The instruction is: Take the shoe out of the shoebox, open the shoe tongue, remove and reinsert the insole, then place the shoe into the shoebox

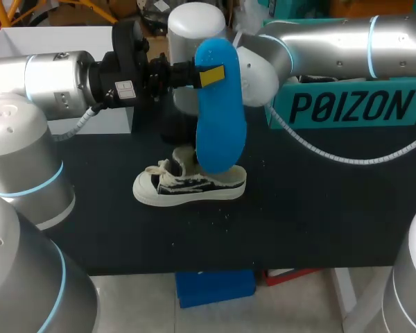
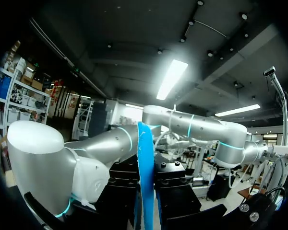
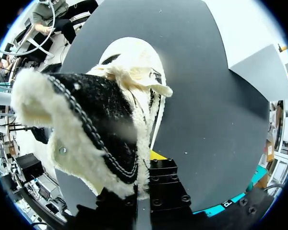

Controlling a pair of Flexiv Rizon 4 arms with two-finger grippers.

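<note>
- While the left gripper (image 1: 209,75) clamps the blue foam insole (image 1: 222,132) above the black-and-cream canvas shoe (image 1: 194,187), misalignment may jam it.
- Grasp of the right gripper (image 3: 141,177) at the shoe cannot be told; a loose shoe may tip.

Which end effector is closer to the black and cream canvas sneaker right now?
Right. The right end effector grips the fleece-lined flap of the black and cream canvas sneaker; the left end effector holds the top of the upright blue foam insole, higher up.
</note>
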